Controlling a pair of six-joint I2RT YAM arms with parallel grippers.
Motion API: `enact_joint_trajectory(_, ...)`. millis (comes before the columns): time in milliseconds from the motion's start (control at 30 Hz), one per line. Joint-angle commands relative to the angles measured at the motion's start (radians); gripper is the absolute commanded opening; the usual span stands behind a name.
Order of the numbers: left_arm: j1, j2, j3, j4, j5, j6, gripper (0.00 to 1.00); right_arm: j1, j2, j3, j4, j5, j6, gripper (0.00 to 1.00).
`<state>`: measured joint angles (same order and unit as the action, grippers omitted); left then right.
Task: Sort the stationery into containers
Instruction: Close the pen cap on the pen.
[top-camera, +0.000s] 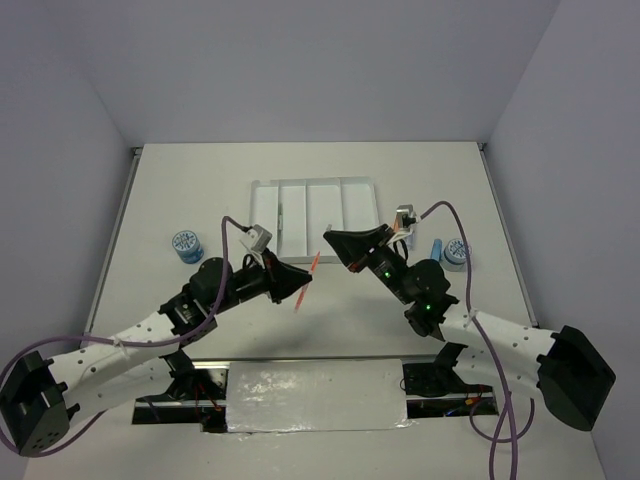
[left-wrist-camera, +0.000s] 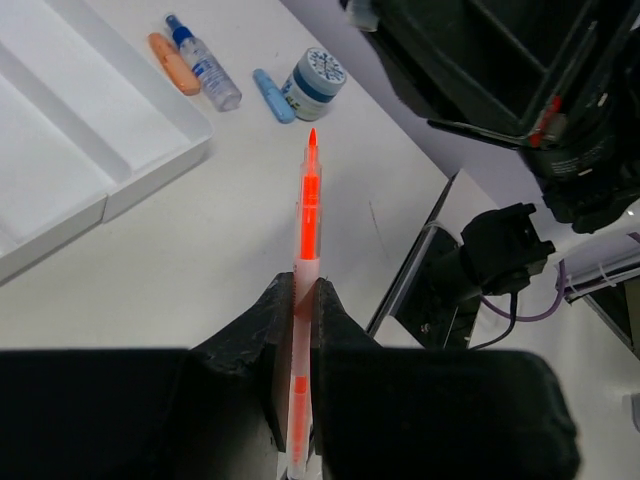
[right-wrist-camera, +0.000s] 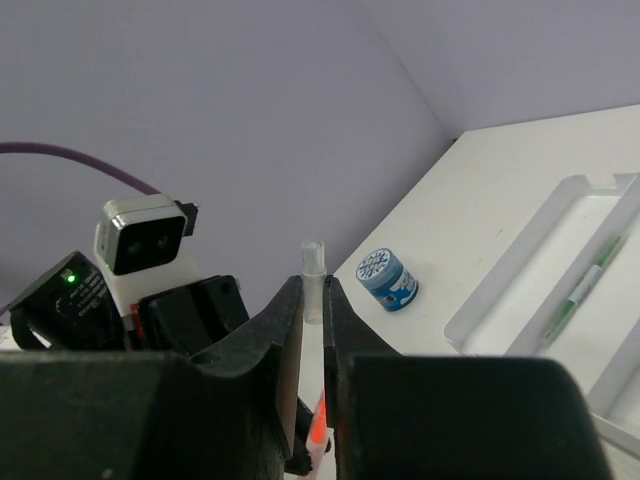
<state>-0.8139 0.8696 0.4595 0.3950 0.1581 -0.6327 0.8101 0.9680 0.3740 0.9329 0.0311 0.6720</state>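
My left gripper (left-wrist-camera: 305, 290) is shut on the orange pen (left-wrist-camera: 310, 210) and holds it above the table, its uncapped tip pointing away. In the top view the orange pen (top-camera: 307, 281) slants between both grippers in front of the white tray (top-camera: 362, 184). My right gripper (right-wrist-camera: 312, 290) is shut on a small clear pen cap (right-wrist-camera: 313, 280), just above the pen's orange tip (right-wrist-camera: 318, 425). The thin green pen (right-wrist-camera: 582, 290) lies in a tray compartment. An orange capsule (left-wrist-camera: 173, 63), the blue-capped bottle (left-wrist-camera: 205, 62), a blue capsule (left-wrist-camera: 272, 95) and a blue-white roll (left-wrist-camera: 313, 82) lie right of the tray. No pink piece shows.
A second blue-white roll (top-camera: 186, 245) stands on the table left of the tray. The two arms meet tip to tip over the table's middle, near the tray's front edge. Pale lavender walls close the table on three sides.
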Motion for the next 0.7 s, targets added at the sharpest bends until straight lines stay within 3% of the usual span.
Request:
enact_joint_trajectory(0, 0.004, -0.035, -0.022, 0.114, 0.047, 0.001, 0.0, 0.015, 0.023, 0.019, 0.119, 0.052, -0.006, 0.0)
enact_joint_trajectory(667, 0.004, -0.053, -0.018, 0.11, 0.021, 0.005, 0.0, 0.023, 0.066, -0.012, 0.141, -0.026, 0.005, 0.0)
